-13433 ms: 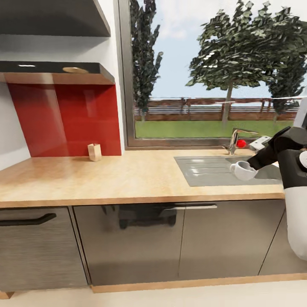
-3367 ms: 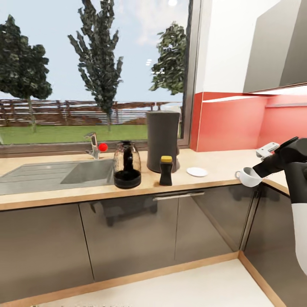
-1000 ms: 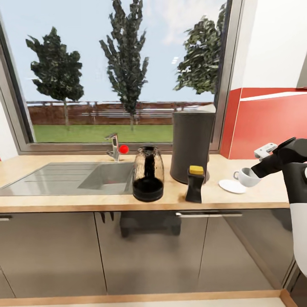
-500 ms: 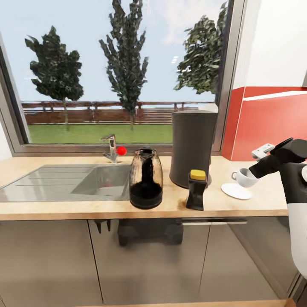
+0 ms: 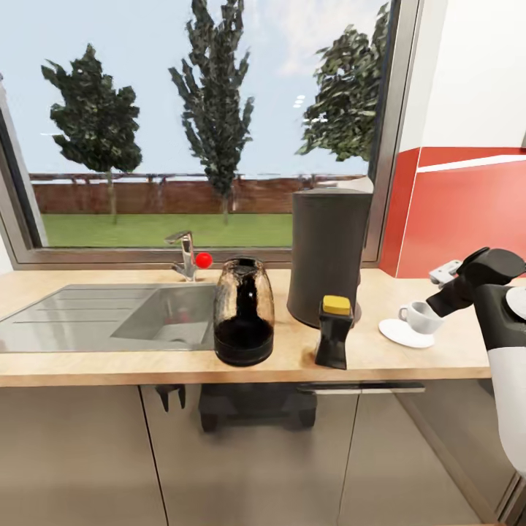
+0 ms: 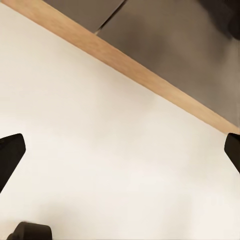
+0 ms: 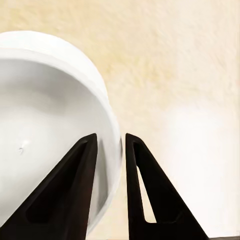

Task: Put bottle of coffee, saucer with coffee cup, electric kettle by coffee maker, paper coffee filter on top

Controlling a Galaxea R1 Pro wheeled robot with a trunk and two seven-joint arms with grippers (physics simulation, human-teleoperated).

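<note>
— Holding anything, the right gripper (image 7: 111,187)?
— Yes: its black fingers (image 7: 67,190) are pinched on the rim of the white ceramic coffee cup (image 5: 421,316), one inside the wall and one outside. The cup sits low over the round white saucer (image 5: 406,334); whether they touch I cannot tell.
— Where is that saucer?
— On the pale wooden worktop (image 5: 292,356), to the right of the tall dark grey cylindrical coffee maker (image 5: 326,256). Just in front of the maker stands the dark coffee bottle with a yellow cap (image 5: 335,332), and to its left the glass electric kettle with a black base (image 5: 243,312), beside the steel sink (image 5: 95,325).
— And the left gripper (image 6: 120,152)?
— Spread wide, empty, pointing at a pale floor (image 6: 100,150)
</note>
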